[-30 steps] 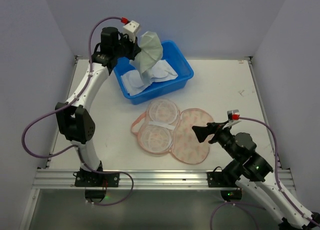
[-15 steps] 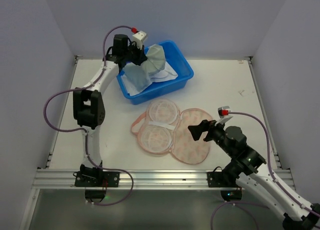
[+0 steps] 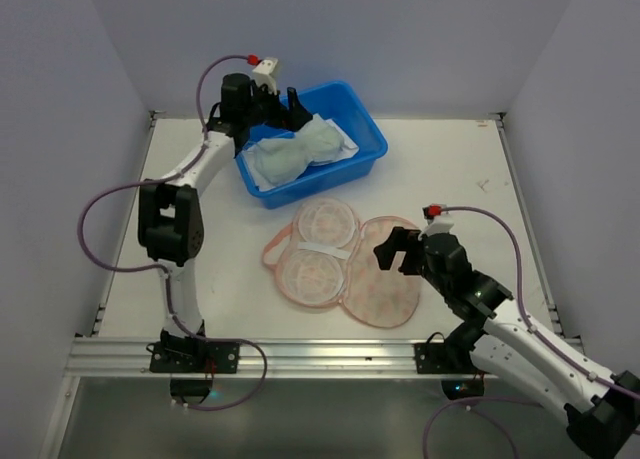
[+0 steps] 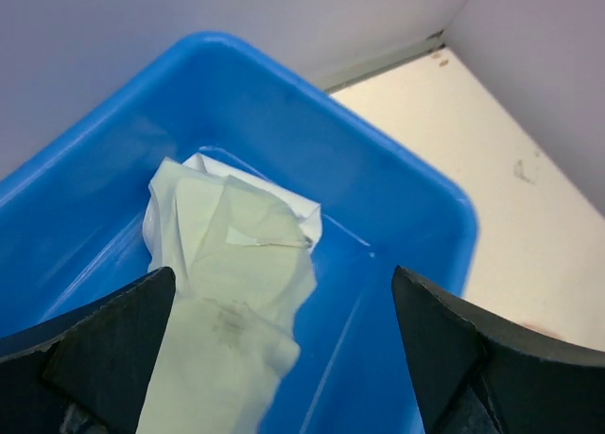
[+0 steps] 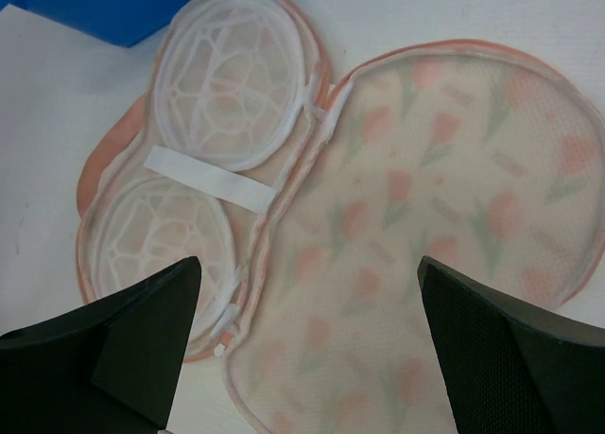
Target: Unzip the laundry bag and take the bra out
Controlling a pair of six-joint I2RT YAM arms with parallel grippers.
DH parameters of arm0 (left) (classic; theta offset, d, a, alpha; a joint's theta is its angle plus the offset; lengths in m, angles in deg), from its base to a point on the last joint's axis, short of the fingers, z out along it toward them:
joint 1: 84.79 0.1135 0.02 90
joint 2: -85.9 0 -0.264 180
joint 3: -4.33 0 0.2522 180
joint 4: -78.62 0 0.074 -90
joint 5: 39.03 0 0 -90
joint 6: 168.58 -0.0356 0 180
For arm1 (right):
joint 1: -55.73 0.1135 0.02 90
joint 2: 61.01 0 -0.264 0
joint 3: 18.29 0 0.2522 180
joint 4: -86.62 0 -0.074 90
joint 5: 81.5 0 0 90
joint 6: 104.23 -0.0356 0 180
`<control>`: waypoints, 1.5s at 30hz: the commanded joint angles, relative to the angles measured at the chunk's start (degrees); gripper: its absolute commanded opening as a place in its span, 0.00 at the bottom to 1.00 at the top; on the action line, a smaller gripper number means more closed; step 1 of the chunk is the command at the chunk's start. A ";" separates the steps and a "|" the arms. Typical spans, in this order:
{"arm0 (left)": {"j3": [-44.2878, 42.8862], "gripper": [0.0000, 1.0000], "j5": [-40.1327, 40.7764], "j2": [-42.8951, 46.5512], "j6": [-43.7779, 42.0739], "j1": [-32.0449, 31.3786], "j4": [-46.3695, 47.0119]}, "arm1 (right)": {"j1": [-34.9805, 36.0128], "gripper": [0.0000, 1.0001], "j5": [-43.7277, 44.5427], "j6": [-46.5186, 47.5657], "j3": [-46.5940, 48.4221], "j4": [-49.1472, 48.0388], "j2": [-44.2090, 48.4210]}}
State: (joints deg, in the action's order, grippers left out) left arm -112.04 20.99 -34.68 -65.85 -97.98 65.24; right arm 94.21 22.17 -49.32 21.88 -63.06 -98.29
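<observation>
Just released: left fingers [image 3: 284, 107] went from clamped to wide open over the blue bin [image 3: 383, 145], and the bra [image 3: 298, 151] has dropped inside. Unzipped laundry bag [image 3: 322, 269] lies splayed on the surface [image 3: 440, 169]; right fingers [image 3: 397, 256] open above it, empty. I'd call the task done.

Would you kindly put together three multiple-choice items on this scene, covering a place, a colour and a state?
1. The laundry bag is: A zipped shut; B spread open; C rolled up.
2. The bra lies: A in the bin; B inside the bag; C under the bag.
3. The bin is: A red; B green; C blue.
Answers: B, its two halves lie flat side by side; A, it rests between the bin's walls; C, the walls are bright blue.
</observation>
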 commanded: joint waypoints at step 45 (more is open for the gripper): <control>56.02 1.00 45.71 70.83 3.35 1.85 -18.05 | 9.13 0.98 -12.72 6.11 31.26 20.62 -42.72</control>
State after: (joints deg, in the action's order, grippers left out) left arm -56.32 65.36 35.55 -61.68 -96.80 44.32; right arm 113.66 -2.53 -31.25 58.29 -42.32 -145.28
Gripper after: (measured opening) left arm 0.997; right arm 0.975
